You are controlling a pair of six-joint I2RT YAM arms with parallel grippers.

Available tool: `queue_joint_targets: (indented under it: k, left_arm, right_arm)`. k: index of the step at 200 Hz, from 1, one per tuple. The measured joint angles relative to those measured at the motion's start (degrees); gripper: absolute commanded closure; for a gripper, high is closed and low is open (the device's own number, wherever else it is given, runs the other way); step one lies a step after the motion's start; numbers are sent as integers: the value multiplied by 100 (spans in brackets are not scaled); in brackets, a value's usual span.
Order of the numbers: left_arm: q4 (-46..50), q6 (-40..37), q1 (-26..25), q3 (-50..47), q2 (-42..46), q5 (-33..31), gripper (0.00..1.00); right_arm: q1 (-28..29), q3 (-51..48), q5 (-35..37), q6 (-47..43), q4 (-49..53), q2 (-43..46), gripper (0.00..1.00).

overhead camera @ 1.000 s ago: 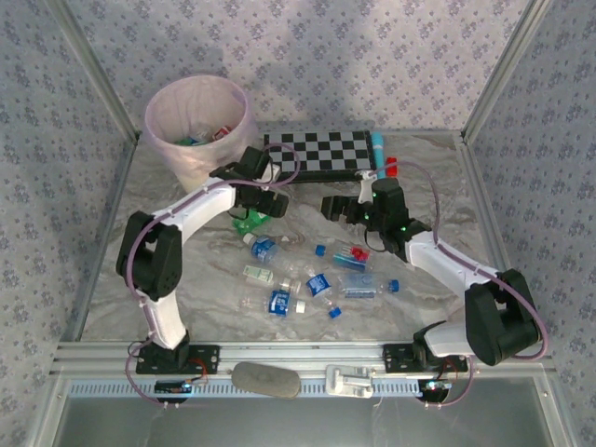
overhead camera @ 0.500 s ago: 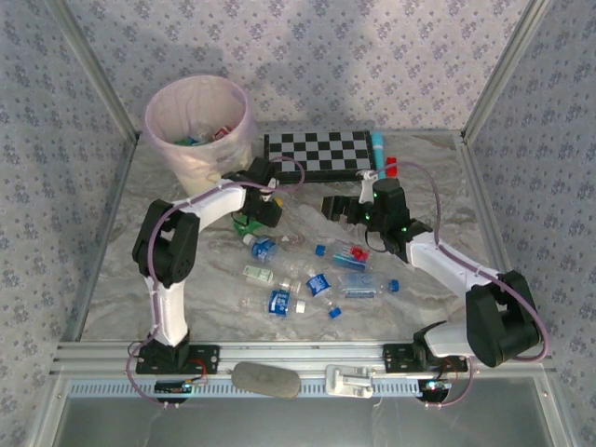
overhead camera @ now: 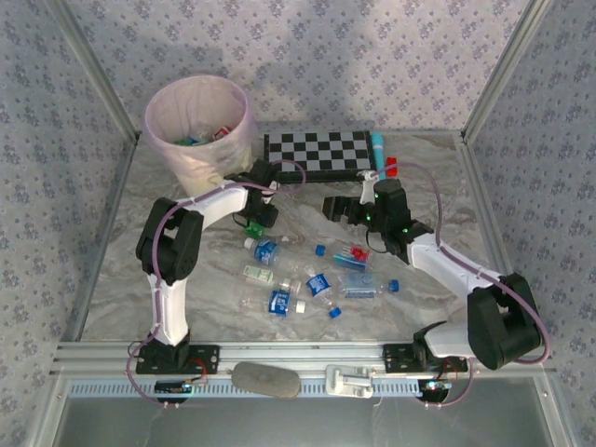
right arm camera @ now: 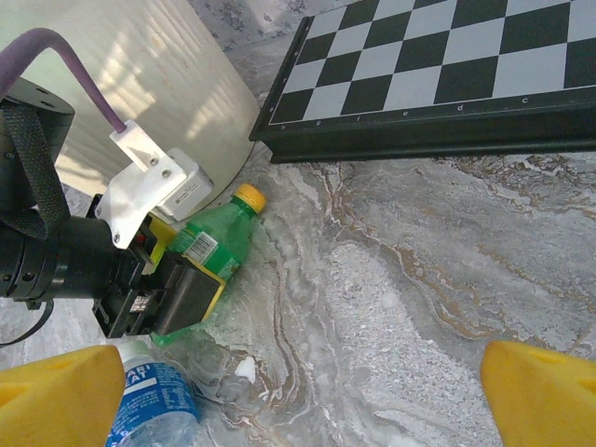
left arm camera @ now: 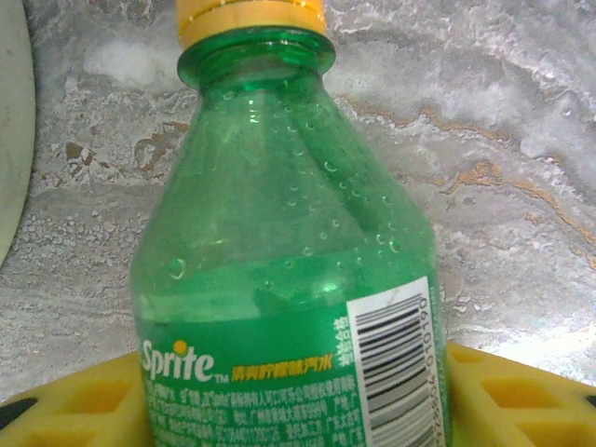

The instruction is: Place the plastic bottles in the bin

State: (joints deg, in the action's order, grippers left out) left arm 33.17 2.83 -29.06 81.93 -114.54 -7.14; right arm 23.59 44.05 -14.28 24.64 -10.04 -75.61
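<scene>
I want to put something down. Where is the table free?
Free: the table right of the chessboard and right arm; also the left edge below the bin. Crowded: the middle, among the loose bottles.

The green bottle (right arm camera: 212, 244) is boxed in: the bin (right arm camera: 158, 84) is found just beside its cap, and its sides are clasped by the left gripper (right arm camera: 182, 284). A wide stretch of bare table (right arm camera: 400, 279) is left open between the chessboard (right arm camera: 438, 65) and the scattered bottles (overhead camera: 307, 281), by which the middle is crowded.
</scene>
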Motion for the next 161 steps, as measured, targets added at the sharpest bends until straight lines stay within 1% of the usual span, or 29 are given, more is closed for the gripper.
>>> queue_joint_targets:
  k: [34, 57, 104, 131, 161]
  left_arm:
    - [4, 0, -33, 0, 46, -2, 49]
    - [9, 2, -111, 0, 275, 2, 49]
    - [-42, 85, -225, 96, 1412, 203, 50]
    - [-234, 109, -219, 348, 2068, 332, 51]
    - [-522, 105, -170, 612, 2581, 490, 51]
  right_arm:
    - [0, -15, -2, 0, 0, 15, 0]
    - [0, -33, 0, 0, -2, 20, 0]
    - [0, -42, 0, 0, -7, 20, 0]
    - [-11, -44, -2, 2, -7, 20, 0]
    - [-31, -57, -4, 2, -17, 20, 0]
